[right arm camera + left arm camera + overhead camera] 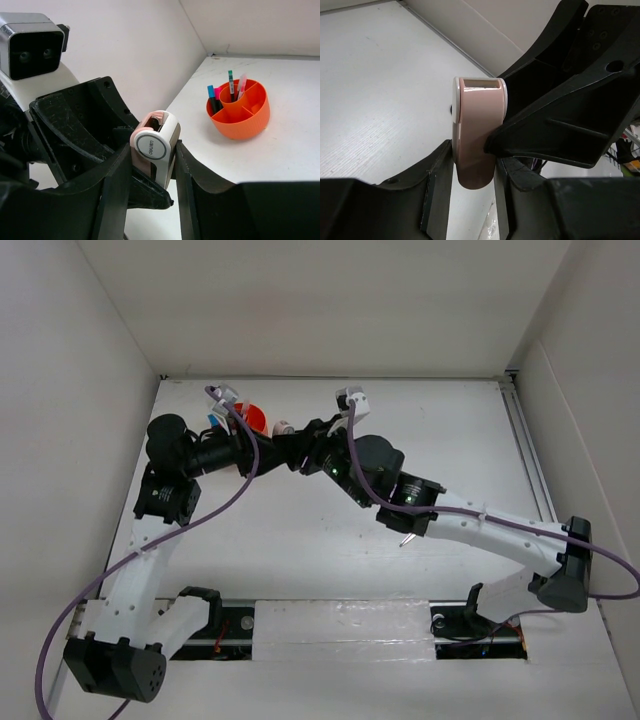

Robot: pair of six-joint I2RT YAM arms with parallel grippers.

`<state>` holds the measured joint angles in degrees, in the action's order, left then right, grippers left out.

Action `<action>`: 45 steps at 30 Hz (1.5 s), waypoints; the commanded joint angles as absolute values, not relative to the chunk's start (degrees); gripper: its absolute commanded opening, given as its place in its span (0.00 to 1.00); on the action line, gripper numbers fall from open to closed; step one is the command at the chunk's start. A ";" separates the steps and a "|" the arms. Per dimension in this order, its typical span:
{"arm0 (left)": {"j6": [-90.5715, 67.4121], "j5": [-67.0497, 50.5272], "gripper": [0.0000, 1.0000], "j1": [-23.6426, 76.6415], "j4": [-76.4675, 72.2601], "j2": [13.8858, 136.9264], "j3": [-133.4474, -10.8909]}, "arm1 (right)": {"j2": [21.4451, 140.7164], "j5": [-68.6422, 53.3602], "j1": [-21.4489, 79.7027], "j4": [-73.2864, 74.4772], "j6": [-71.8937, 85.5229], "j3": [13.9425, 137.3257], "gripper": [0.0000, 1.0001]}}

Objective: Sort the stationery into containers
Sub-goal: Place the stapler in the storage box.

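A small pink-and-white correction tape (pixel 155 145) hangs in mid-air between both grippers. My right gripper (pixel 153 150) is shut on its narrow edges. My left gripper (pixel 474 165) comes from the opposite side, and its fingers press on the pink body (pixel 477 135). From above, the two grippers meet just right of the orange organiser (pixel 256 419), with the tape (pixel 284 426) a small pale spot there. The organiser (pixel 250 125) stands on the table near the back corner. It holds a blue-capped highlighter (pixel 211 93), a pink-capped one (pixel 218 92), a dark pen (pixel 231 79) and a thin pink pen (pixel 242 82).
White walls close in the table on the left, back and right. The left arm's wrist camera (pixel 30 45) sits close in front of the right gripper. A metal rail (pixel 530 455) runs along the table's right edge.
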<state>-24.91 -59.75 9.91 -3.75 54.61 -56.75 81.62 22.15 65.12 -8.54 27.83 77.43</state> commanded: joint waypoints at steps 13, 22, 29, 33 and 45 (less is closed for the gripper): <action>-24.26 -51.94 0.66 9.58 -7.03 53.79 -58.71 | 87.10 26.10 71.63 1.49 25.32 83.41 0.00; -24.26 -53.09 0.66 9.58 -7.56 53.17 -58.71 | 89.82 25.58 71.63 4.12 24.17 84.55 0.00; -24.26 -53.61 0.59 9.58 -8.09 52.65 -58.18 | 91.85 25.05 71.63 6.41 24.17 85.08 0.00; -24.26 -53.61 0.58 9.58 -8.09 52.65 -58.18 | 93.16 24.53 71.63 7.82 24.17 85.61 0.00; -23.73 -53.00 0.70 9.58 -8.61 51.06 -58.18 | 95.45 23.65 71.63 10.28 27.16 85.52 0.00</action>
<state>-21.56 -51.86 8.36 3.05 53.47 -56.27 90.00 34.74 68.25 -1.96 26.44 87.77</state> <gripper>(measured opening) 0.688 0.418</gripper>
